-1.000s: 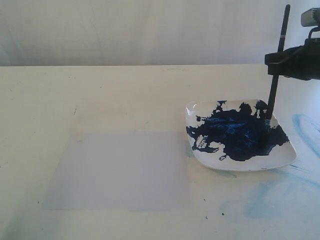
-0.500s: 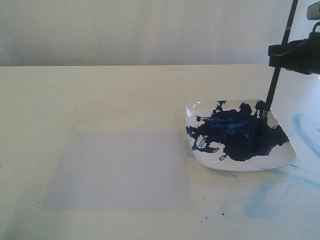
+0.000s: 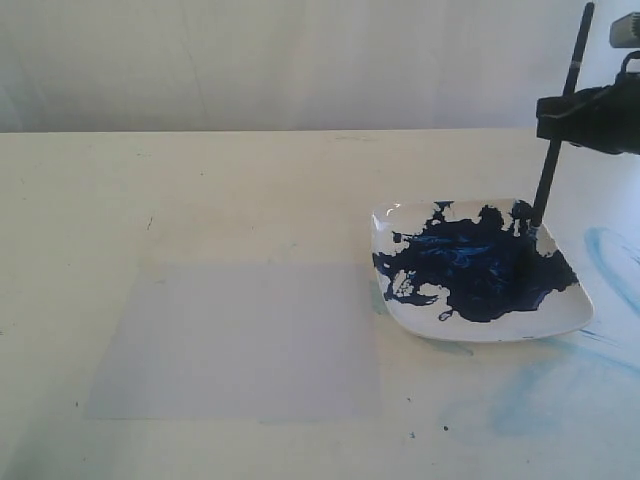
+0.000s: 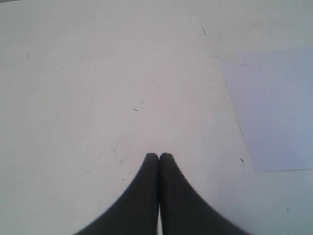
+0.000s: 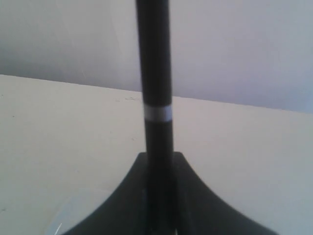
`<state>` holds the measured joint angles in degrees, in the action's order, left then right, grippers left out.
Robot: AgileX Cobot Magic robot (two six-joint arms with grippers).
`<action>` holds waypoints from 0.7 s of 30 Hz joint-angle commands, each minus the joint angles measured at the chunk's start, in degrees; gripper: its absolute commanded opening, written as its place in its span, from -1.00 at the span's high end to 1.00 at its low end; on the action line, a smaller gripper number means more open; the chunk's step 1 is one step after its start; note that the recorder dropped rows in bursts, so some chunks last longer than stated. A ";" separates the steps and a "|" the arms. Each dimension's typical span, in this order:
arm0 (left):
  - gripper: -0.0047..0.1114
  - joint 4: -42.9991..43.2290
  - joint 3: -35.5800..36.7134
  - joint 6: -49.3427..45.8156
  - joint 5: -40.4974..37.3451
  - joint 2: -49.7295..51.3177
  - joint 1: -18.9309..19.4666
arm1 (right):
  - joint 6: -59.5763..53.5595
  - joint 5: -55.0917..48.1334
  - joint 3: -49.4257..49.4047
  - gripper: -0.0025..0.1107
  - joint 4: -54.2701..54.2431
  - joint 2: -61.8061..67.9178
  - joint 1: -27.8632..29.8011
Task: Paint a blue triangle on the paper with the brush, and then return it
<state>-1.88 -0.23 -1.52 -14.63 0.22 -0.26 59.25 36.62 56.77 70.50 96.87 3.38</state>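
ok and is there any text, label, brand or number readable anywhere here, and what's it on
None: no words, numbers or signs can be read in any view.
The brush handle carries only a plain silvery band, with no print visible on it.
The paper, the plate and the table bear no lettering; the blue marks are paint, not writing.

Brush (image 3: 548,180) bristles lost in dark paint (image 3: 470,270) (right arm (image 3: 612,118) cropped).

Cream tabletop (image 3: 250,190), brightly lit; behind it I see a plain whitish wall (image 3: 250,60), softly shaded.
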 commanded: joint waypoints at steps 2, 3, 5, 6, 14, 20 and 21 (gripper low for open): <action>0.92 -0.62 0.23 -0.04 0.05 -0.22 0.13 | -1.89 2.49 -0.25 0.96 -2.66 -5.33 0.65; 0.92 -0.62 0.23 -0.04 0.05 -0.22 0.13 | -1.89 2.48 -0.25 0.96 -2.66 -5.89 0.65; 0.92 -0.62 0.23 -0.04 0.05 -0.22 0.13 | -1.89 2.48 -0.25 0.96 -1.59 -6.77 0.65; 0.92 -0.62 0.23 -0.04 0.05 -0.22 0.13 | -1.18 3.14 -0.25 0.96 -0.87 -6.77 0.65; 0.92 -0.62 0.23 -0.04 0.05 -0.22 0.13 | -0.19 3.27 -0.29 0.96 1.36 -6.40 0.65; 0.92 -0.62 0.23 -0.04 0.05 -0.22 0.13 | 1.15 4.70 -0.29 0.96 1.26 -6.51 0.65; 0.92 -0.62 0.23 -0.04 0.05 -0.22 0.13 | 1.27 5.15 -0.29 0.96 1.26 -6.51 0.65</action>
<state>-1.88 -0.23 -1.52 -14.63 0.22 -0.26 59.79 39.96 56.77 71.59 90.54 3.38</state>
